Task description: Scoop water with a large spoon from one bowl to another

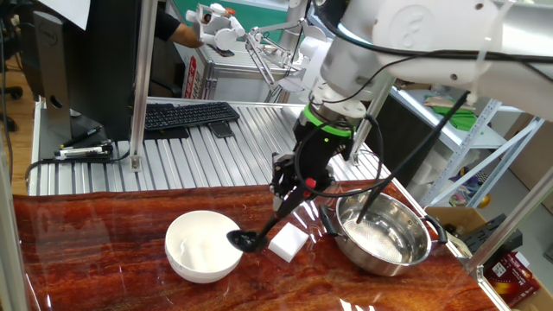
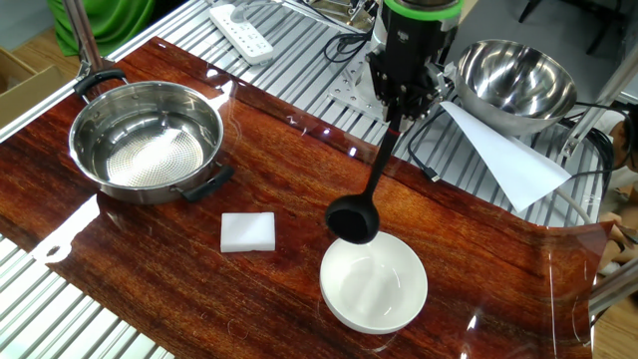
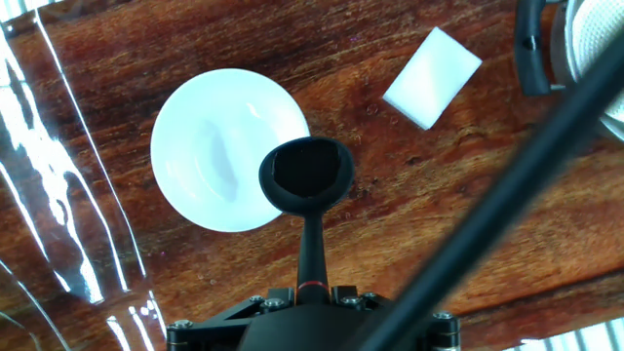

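1. My hand is gripping the large spoon by its handle end, fingers closed on it.
2. The spoon's cup is hovering at the white bowl's rim.
3. The steel bowl is sitting well apart on the counter, a white block between the bowls.

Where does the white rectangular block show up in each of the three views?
One fixed view: the white block sits low centre, between the white bowl and the steel bowl.
The other fixed view: the block lies left of centre, below the steel bowl and left of the white bowl.
Hand view: the block is at upper right.
Shared landmark: the black ladle's cup at the white bowl's rim.
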